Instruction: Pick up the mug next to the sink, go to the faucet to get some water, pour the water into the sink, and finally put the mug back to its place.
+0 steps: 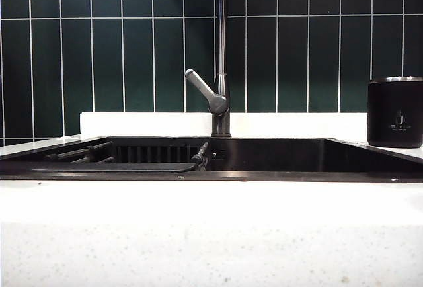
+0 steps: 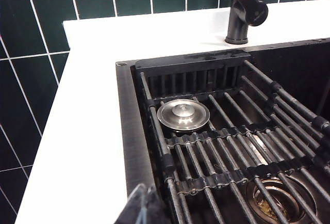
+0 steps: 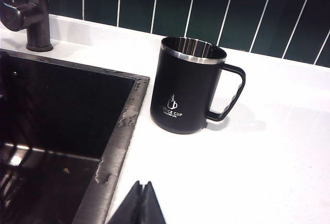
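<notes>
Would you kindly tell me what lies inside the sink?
Inside the sink: a ribbed rack, a steel stopper and a drain strainer beneath the bars. The rack partly hides the floor.

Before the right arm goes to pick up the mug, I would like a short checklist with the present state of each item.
1. mug stands upright on the countertop, beside the sink: ok.
2. Mug handle is free, nothing leans on it: ok.
3. right gripper is ready to grasp: not ok, its jaws are shut and apart from the mug.
4. left gripper is out of the way: ok, shut near the sink's left rim by the rack.
5. faucet is off, no stream visible: ok.
6. Mug is empty: cannot tell.
</notes>
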### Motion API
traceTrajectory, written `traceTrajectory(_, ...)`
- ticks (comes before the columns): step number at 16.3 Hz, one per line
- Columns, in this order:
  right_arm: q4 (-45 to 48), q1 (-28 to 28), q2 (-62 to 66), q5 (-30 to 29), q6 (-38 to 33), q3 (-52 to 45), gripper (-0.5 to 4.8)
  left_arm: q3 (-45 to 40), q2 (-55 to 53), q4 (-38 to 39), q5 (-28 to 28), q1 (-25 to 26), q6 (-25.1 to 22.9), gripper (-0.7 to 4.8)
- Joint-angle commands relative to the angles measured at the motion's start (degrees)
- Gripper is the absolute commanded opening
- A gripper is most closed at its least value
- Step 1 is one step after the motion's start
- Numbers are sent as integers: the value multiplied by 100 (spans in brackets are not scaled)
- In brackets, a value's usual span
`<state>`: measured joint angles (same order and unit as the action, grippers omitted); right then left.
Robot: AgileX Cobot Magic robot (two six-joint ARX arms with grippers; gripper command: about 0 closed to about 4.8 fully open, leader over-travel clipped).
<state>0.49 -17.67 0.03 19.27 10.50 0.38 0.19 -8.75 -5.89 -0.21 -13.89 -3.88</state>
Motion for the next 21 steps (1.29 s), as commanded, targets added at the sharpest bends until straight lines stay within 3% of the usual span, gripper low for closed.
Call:
traceTrajectory(1,48,-2,-17,11,-22,-31,-8,24,0,-33,0,-2,-20,-5)
traceTrajectory(8,48,-2,-17,11,-22,-31,-8,24,31,-24,-2,0,-20,-5)
traceTrajectory(12,42,-2,-17,11,-22,-31,-8,24,863,393,-232,4,-17,-5)
traceTrajectory(16,-28,-9,-17,11,-22,-31,-8,24,839,273,-247,74,9,-5)
traceTrajectory(21,-37,-7,-17,11,-22,-31,-8,24,839,-26,400,634,133,-5)
